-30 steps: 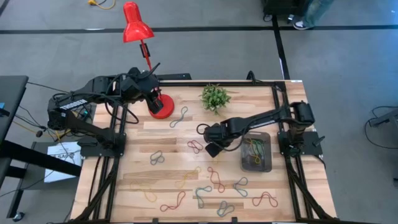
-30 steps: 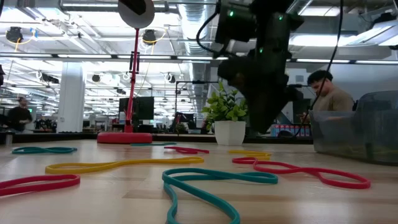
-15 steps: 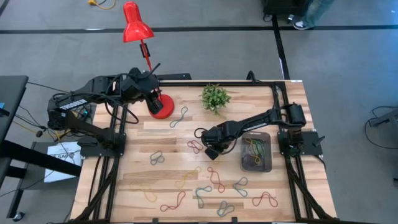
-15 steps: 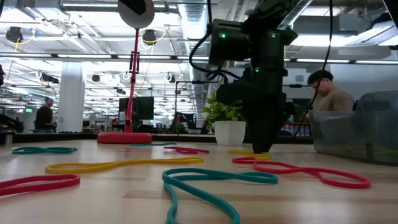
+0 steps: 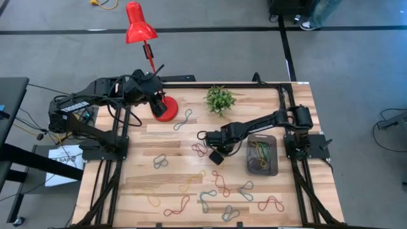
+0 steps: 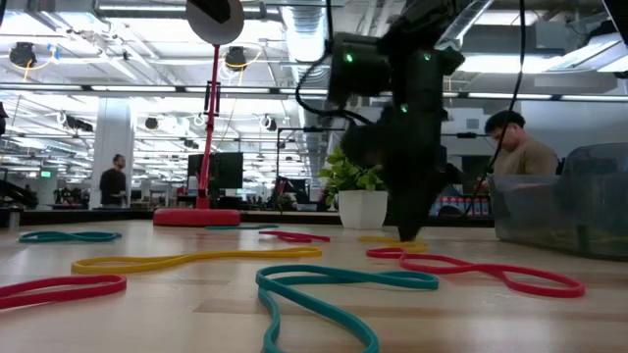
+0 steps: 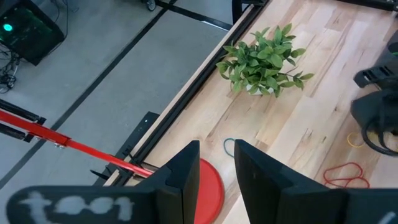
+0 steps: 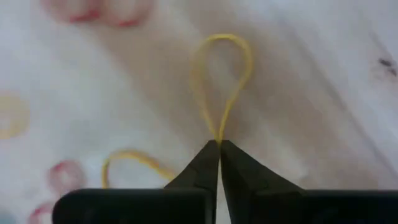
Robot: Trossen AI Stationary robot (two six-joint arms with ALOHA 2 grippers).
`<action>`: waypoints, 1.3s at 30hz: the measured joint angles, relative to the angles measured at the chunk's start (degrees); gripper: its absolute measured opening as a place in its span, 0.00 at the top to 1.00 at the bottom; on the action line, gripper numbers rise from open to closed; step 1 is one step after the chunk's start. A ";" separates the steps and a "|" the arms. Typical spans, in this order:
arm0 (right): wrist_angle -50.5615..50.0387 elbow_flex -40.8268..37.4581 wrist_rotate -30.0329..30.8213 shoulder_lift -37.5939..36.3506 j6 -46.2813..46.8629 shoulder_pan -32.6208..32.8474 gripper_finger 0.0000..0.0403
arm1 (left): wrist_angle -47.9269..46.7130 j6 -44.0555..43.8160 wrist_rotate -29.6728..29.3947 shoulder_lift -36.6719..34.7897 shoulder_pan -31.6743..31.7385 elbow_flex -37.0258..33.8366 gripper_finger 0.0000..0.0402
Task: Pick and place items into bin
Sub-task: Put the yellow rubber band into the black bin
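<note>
Between its tips, right claw (image 8: 219, 146) pinches yellow loop (image 8: 222, 74), hidden overhead.

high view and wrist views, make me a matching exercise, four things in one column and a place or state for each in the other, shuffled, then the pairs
Things:
1. right pincer
2. left pincer
3. bin
4. small green plant

Places or states:
A. near the table's far edge, between lamp base and right arm
B. shut on a yellow band
C. open, up by the red lamp base
D. by the table's right edge, bands already inside

Pairs: 1-B, 2-C, 3-D, 4-A
</note>
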 joint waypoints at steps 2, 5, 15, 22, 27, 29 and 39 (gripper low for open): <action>-3.55 2.10 -0.45 -2.76 -1.46 0.18 0.99 | -0.01 -0.23 0.00 0.00 0.00 0.00 0.77; -8.93 6.14 -0.38 -6.97 -2.03 -0.27 0.99 | -0.01 -0.45 0.00 0.00 0.00 0.00 0.77; -28.74 15.39 5.15 -23.47 7.31 2.65 1.00 | -0.03 -0.60 -0.02 0.00 0.00 0.00 0.77; -46.37 12.85 10.05 -29.25 29.78 9.61 1.00 | -0.01 -0.60 -0.04 0.00 0.00 0.00 0.77; -41.19 4.82 10.02 -31.65 36.67 13.11 1.00 | 0.16 -0.60 -0.04 0.00 0.00 0.00 0.77; -40.55 1.38 8.88 -31.03 38.05 13.88 1.00 | 0.25 -0.60 -0.04 0.00 0.00 0.00 0.77; -25.22 -12.99 5.15 -30.36 41.15 13.30 1.00 | 0.38 0.12 -0.07 0.02 0.00 0.00 0.77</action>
